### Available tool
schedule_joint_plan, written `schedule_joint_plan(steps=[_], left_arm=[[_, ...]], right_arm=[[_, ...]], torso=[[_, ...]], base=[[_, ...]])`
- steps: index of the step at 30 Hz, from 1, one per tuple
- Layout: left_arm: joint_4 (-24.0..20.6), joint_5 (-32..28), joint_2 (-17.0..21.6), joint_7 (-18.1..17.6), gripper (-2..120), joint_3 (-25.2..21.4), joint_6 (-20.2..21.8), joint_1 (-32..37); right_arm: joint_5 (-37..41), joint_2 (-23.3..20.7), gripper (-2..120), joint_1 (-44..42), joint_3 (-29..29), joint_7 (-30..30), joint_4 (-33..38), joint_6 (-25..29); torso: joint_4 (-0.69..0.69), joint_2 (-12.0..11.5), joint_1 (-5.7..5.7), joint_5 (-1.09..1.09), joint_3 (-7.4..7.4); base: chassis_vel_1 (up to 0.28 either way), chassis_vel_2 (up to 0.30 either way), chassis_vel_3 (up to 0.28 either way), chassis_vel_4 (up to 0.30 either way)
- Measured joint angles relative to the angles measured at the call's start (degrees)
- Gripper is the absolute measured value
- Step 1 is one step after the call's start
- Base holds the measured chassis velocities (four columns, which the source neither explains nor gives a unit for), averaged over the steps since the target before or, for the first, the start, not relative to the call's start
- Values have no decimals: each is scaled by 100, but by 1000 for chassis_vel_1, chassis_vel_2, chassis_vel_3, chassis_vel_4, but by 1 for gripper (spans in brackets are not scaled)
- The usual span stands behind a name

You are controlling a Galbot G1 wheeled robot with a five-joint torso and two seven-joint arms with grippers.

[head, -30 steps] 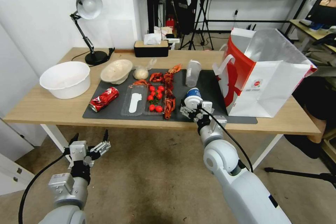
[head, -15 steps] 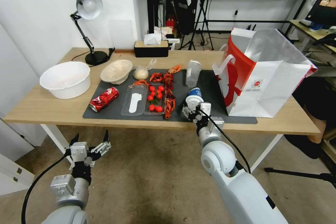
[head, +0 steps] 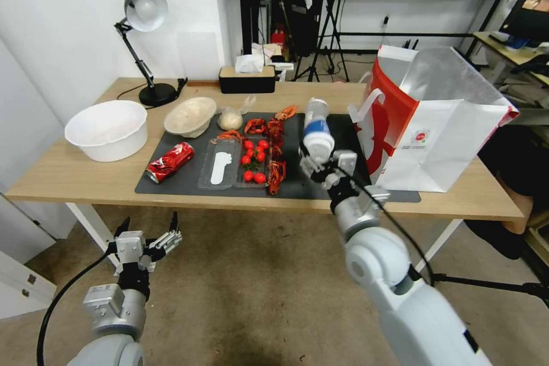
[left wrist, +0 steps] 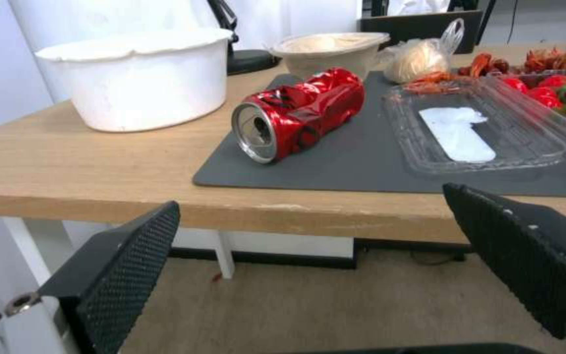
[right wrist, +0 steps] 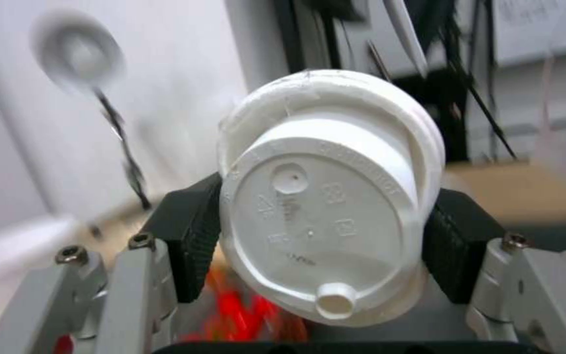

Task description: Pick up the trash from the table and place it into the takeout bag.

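Observation:
My right gripper (head: 319, 155) is shut on the blue paper cup (head: 318, 127), holding it tilted above the dark mat (head: 189, 180), left of the takeout bag (head: 434, 120). In the right wrist view, the black pads (right wrist: 188, 236) press both sides of the cup's white lid (right wrist: 325, 206). Behind the held cup, the clear plastic cup (head: 315, 105) is partly hidden. The crushed red can (head: 170, 161) (left wrist: 299, 113), beige bowl (head: 190, 116) and knotted bag (head: 231, 120) lie on the table (head: 74, 174). My left gripper (head: 146, 238) (left wrist: 309, 199) hangs open, below the table's front edge.
A white tub (head: 107, 128) stands at the table's left end, with a desk lamp (head: 143, 11) and a tissue box (head: 247, 79) at the back. On the mat a clear tray (head: 220, 171) holds tomatoes (head: 254, 160), with crayfish (head: 276, 154) beside it.
My right gripper has risen from the mat with the blue cup, moving up and away from the front edge. The left arm has stayed put.

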Motion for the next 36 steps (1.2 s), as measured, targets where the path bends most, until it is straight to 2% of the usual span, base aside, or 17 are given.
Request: schedule_joint_plan(steps=[4,9,12,13,16,21,31,36], left_arm=[[-44,12,-1,-2,100,2,-5,24],[-74,32,0,-2,100,11,-5,37],[-84,57,-1,-2,100,46,-8,47],[-84,57,-1,-2,100,46,-8,47],[-96,81,-2,-2,100,79,-27,61],[-130,86,-2,-2,100,77,-53,78],[-132,85,-1,-2,100,49,-99,76],[-98,84,-1,-2,100,49,-103,57]], right_arm=[[642,-320,61,376,566,-249,419,74],[1069,-700,61,720,1040,-66,567,-45],[1320,-1138,61,1030,1432,501,503,-277],[1320,-1138,61,1030,1432,501,503,-277],[1381,-1374,61,1194,1682,1220,312,-668],[1403,-1423,61,1334,1769,1965,-55,-1187],[1539,-1330,60,1535,1605,2446,-469,-1645],[1564,-1313,79,1552,1597,2487,-470,-1745]], torso=[[0,0,0,1,0],[-1,0,0,0,0],[0,0,0,-2,0],[0,0,0,-2,0],[-1,0,0,2,0],[0,0,0,1,0],[1,0,0,-1,0],[0,1,0,-1,-1]], base=[[0,0,0,0],[0,0,0,0],[0,0,0,0],[0,0,0,0],[0,0,0,0],[0,0,0,0],[0,0,0,0],[0,0,0,0]])
